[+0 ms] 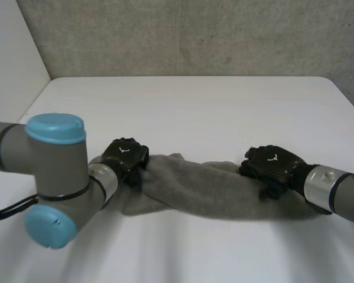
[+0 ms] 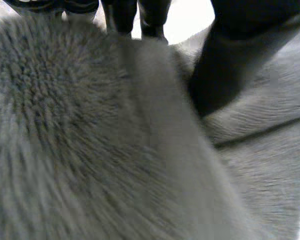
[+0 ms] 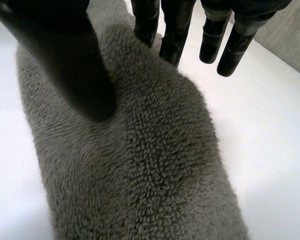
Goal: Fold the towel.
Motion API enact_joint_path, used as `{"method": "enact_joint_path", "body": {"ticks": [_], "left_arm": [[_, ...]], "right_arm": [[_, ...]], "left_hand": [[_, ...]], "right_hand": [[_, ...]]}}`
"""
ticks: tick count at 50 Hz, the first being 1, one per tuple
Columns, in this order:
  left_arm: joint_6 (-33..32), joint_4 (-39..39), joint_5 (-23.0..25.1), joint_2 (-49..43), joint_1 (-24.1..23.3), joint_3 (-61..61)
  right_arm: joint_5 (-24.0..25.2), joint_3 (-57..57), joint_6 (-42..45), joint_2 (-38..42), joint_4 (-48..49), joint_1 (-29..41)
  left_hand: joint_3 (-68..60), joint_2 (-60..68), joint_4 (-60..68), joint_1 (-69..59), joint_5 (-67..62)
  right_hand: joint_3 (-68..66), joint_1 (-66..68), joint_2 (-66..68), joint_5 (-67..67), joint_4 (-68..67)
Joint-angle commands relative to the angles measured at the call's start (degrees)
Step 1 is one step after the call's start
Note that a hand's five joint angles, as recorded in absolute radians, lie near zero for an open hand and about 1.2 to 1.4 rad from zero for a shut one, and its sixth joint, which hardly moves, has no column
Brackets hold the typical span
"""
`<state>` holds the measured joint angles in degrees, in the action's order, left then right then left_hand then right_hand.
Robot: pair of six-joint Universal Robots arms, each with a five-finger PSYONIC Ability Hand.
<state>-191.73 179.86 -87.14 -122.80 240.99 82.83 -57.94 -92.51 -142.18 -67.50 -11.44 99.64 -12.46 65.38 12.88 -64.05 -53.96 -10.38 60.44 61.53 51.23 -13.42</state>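
Left hand: I see it (image 1: 125, 158) knuckles-up on the left end of the towel (image 1: 194, 188).
Left grip: in its wrist view the thumb (image 2: 230, 60) digs into the pile on one side of a raised fold and the fingers (image 2: 121, 14) come down on the other side, so I read it as pinching the towel.
Right hand: it (image 1: 272, 165) sits on the towel's right end, also knuckles-up.
Right grip: the thumb (image 3: 65, 60) presses into the towel. Two fingers (image 3: 176, 35) touch the other side of the ridge, a narrow pinch on the cloth. The remaining fingers hang just past the towel's edge, over the tabletop.
Towel: grey terry, bunched into a long rumpled roll that runs from one hand to the other.
Table: white (image 1: 189, 112). The towel lies on it, and most of its surface stretches away beyond the towel's far side.
Arms: my left arm's grey joint with light-blue caps (image 1: 53, 177) sits just off the towel's left end. The right forearm (image 1: 336, 188) leads away from the towel's right end.
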Motion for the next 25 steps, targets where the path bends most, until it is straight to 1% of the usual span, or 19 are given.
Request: {"method": "enact_joint_path", "body": {"ticks": [1, 3, 4, 6, 9, 12, 13, 14, 15, 16, 17, 18, 19, 20, 21, 22, 23, 24, 25], "left_arm": [[-2.3, -0.9, -0.1, -5.1, 1.0, -9.9], [-2.2, -0.6, -0.1, -5.9, 1.0, -11.7], [-2.0, 0.4, -0.3, -6.7, 1.1, -13.6], [-1.8, 2.1, -1.1, -7.6, 1.1, -15.4], [-2.0, 6.0, -3.3, -10.0, 1.4, -17.6], [-2.2, 10.4, -4.3, -12.1, 2.6, -18.1], [-2.2, 10.4, -4.3, -12.1, 2.6, -18.1], [-2.2, 12.9, -4.3, -12.9, 3.4, -18.0], [-2.2, 15.1, -4.3, -13.5, 3.8, -17.9], [-2.2, 15.1, -4.3, -13.5, 3.8, -17.9], [-2.2, 16.4, -4.7, -14.0, 3.9, -17.8], [-2.2, 17.1, -4.9, -14.0, 4.0, -17.6], [-2.2, 17.1, -4.9, -14.0, 4.0, -17.6], [-2.2, 17.0, -5.1, -13.9, 4.0, -17.3], [-2.1, 16.8, -5.1, -13.3, 4.0, -16.7], [-2.1, 16.8, -5.1, -13.3, 4.0, -16.6], [-2.1, 16.7, -5.1, -12.9, 4.4, -15.5], [-2.1, 16.7, -5.1, -12.9, 4.4, -15.5], [-2.2, 16.7, -5.1, -12.2, 4.8, -14.2]], "right_arm": [[1.2, 13.0, 0.1, 5.9, 2.2, 3.9], [1.5, 21.2, -4.6, 10.9, 8.7, 5.2], [1.5, 21.2, -4.6, 10.9, 8.7, 5.2], [1.5, 28.2, -11.9, 15.5, 15.4, 5.0], [1.3, 30.9, -15.6, 17.8, 18.9, 5.0], [-0.2, 35.3, -20.3, 23.0, 24.9, 5.1], [-1.3, 36.9, -20.5, 25.5, 26.4, 5.3], [-3.0, 38.5, -20.2, 27.3, 26.3, 5.4], [-3.0, 38.5, -20.2, 27.3, 26.3, 5.4], [-5.6, 39.9, -19.8, 28.6, 25.9, 5.5], [-8.7, 40.2, -18.8, 29.3, 25.8, 5.6], [-8.8, 40.2, -18.7, 29.3, 25.8, 5.6], [-12.1, 40.1, -17.6, 29.2, 25.9, 5.6], [-14.3, 39.8, -16.4, 28.7, 25.7, 5.6], [-14.3, 39.8, -16.4, 28.6, 25.7, 5.6], [-15.5, 38.8, -15.3, 27.4, 25.4, 5.6], [-15.5, 38.8, -15.3, 27.4, 25.4, 5.6], [-15.5, 37.0, -14.4, 25.4, 25.5, 5.7], [-15.4, 34.8, -13.7, 22.9, 25.5, 5.4]], "left_hand": [[2.5, 14.6, -2.9, -15.9, -16.0], [2.5, 14.6, -2.9, -15.9, -16.0], [2.5, 14.6, -2.9, -15.9, -16.0], [2.5, 14.6, -2.9, -15.9, -16.0], [2.5, 14.6, -2.9, -15.9, -16.0], [2.5, 14.6, -2.9, -15.9, -16.0], [2.5, 14.6, -2.9, -15.9, -16.0], [2.5, 14.6, -2.9, -15.9, -16.0], [2.5, 14.6, -2.9, -15.9, -16.0], [2.5, 14.6, -2.9, -15.9, -16.0], [2.5, 8.6, -2.9, -10.0, -10.1], [2.5, -2.9, -2.9, 1.6, 1.5], [2.5, -3.0, -2.9, 1.7, 1.6], [2.5, -16.8, -2.9, 15.5, 15.4], [2.5, -34.6, -2.9, 33.3, 33.2], [2.5, -34.8, -2.9, 33.5, 33.4], [2.5, -49.0, -2.9, 47.6, 47.5], [2.5, -49.1, -2.9, 47.8, 47.7], [2.5, -55.4, -2.9, 54.1, 54.0]], "right_hand": [[0.4, 19.6, 18.5, 18.8, 3.4], [0.4, 19.6, 18.5, 18.8, 3.4], [0.4, 19.6, 18.5, 18.8, 3.4], [0.4, 19.6, 18.5, 18.8, 3.4], [0.4, 19.6, 18.5, 18.8, 3.4], [0.4, 19.6, 18.5, 18.8, 3.4], [0.4, 12.1, 11.0, 11.3, 3.4], [0.4, -13.3, -14.3, -14.1, 3.4], [0.4, -13.5, -14.6, -14.3, 3.4], [0.4, -44.3, -45.4, -45.1, 3.4], [0.4, -50.4, -51.5, -51.2, 3.4], [0.4, -50.4, -51.5, -51.2, 3.4], [0.4, -50.4, -51.5, -51.2, 3.4], [0.4, -50.4, -51.5, -51.2, 3.4], [0.4, -50.4, -51.5, -51.2, 3.4], [0.4, -50.4, -51.5, -51.2, 3.4], [0.4, -50.4, -51.5, -51.2, 3.4], [0.4, -50.4, -51.5, -51.2, 3.4], [0.4, -50.4, -51.5, -51.2, 3.4]]}}
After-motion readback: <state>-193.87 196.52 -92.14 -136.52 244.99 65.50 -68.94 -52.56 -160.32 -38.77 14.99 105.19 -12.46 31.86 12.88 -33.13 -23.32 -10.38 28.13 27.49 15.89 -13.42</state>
